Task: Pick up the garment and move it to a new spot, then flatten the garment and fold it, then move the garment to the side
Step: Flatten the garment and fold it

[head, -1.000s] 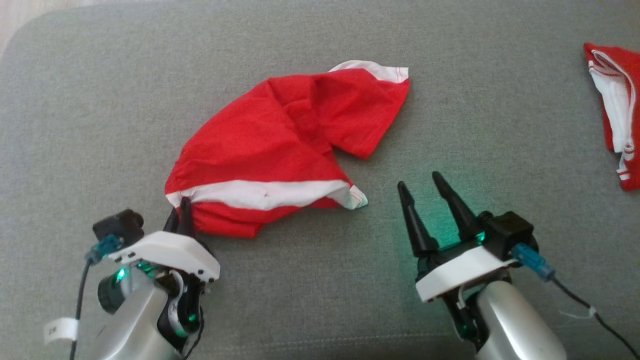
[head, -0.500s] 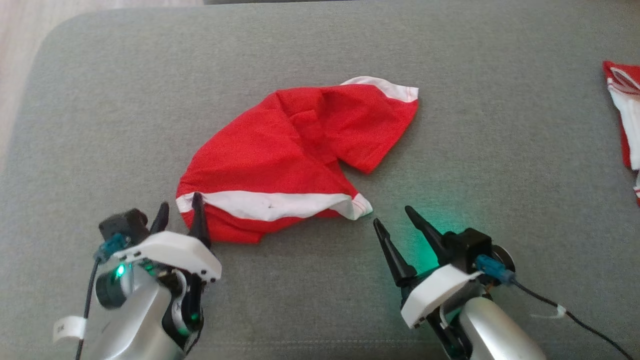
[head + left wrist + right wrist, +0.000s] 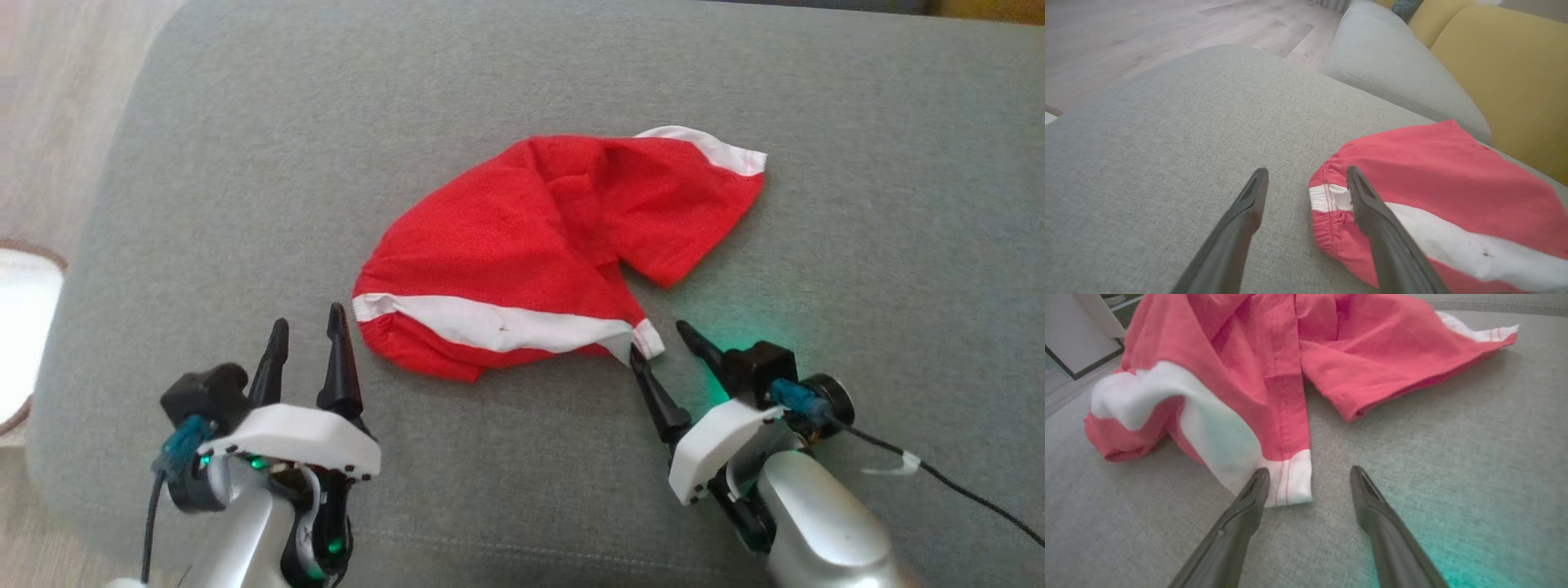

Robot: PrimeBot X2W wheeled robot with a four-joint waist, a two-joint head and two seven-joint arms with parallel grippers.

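Red garment (image 3: pixel 555 253) lies crumpled on the sofa cushion (image 3: pixel 245 163), surely light and floppy. Wide open, empty, left end effector (image 3: pixel 306 314) and right end effector (image 3: pixel 657 338) flank its white-banded corners: pinch there, I'd say.

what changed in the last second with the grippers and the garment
The left gripper let go of the red garment and opened. The right gripper, open throughout, moved down to its white hem corner. The garment stayed crumpled on the grey cushion.

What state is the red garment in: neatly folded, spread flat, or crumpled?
Crumpled: the garment lies bunched on the grey cushion, its red cloth creased and lapped over itself.
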